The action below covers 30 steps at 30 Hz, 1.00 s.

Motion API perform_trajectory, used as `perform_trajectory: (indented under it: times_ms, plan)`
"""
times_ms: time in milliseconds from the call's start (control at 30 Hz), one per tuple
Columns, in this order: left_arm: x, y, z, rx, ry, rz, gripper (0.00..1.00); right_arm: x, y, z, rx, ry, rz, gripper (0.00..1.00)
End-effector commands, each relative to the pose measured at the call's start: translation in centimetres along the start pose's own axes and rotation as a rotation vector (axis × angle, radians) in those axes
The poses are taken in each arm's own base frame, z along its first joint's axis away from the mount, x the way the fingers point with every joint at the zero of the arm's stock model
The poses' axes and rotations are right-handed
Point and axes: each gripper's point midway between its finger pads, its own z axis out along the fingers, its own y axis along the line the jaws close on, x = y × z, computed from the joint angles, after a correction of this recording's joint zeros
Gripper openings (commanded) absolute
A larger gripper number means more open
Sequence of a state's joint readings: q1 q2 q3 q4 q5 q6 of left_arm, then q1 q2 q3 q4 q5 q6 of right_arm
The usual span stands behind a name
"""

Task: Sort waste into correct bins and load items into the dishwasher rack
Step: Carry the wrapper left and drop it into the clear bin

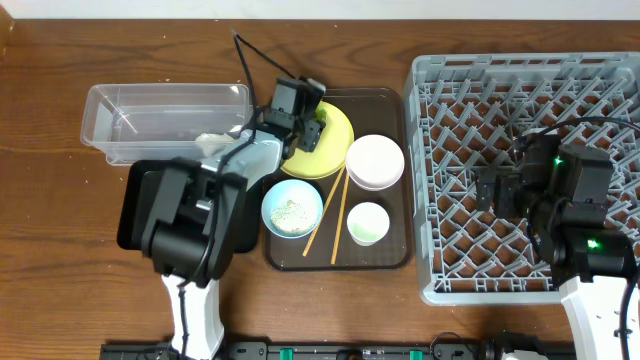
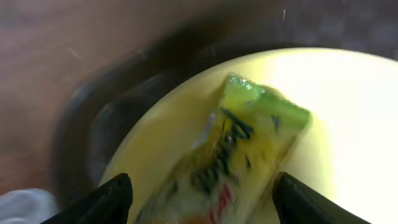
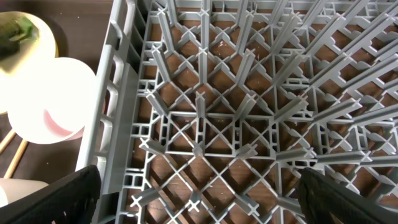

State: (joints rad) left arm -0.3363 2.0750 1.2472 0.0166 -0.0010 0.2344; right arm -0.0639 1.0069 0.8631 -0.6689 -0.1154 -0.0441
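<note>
**Left arm lining up on the wrapper, looking dicey**

The right gripper (image 3: 205,199) is hanging over the big grey plastic lattice dishwasher rack (image 3: 249,93), fingers wide apart and holding nothing. The left gripper (image 2: 205,202) is hovering over the round yellow plate (image 2: 348,112), fingers apart. The yellow-orange-green printed snack wrapper (image 2: 249,149) is lying flat on the plate between them. I'm worrying the fingers skid over something that thin, or shove the plate. In the wrist view its long axis is running lower-left to upper-right, green end pointing away.
</note>
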Motion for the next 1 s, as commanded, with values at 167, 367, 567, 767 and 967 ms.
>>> perform_trajectory:
  times_ms: [167, 367, 567, 767, 967]
  plan:
    - [1.8, -0.7, 0.4, 0.01, 0.074, 0.028, 0.49, -0.8, -0.3, -0.6, 0.012, -0.025, 0.015, 0.99]
    - [3.6, -1.4, -0.2, 0.022, 0.157, -0.065, 0.06, -0.8, -0.3, -0.6, 0.013, -0.025, 0.015, 0.99]
    - [0.1, -0.7, -4.5, 0.011, 0.078, -0.169, 0.06, -0.8, -0.3, -0.6, 0.013, -0.025, 0.015, 0.98]
    - [-5.2, 3.2, -12.3, -0.042, -0.105, -0.234, 0.06, -0.5, -0.3, -0.6, 0.015, -0.012, 0.017, 0.99]
    - [-4.1, 12.4, -15.3, -0.215, -0.164, -0.53, 0.06, -0.5, -0.3, -0.6, 0.015, -0.011, 0.017, 0.99]
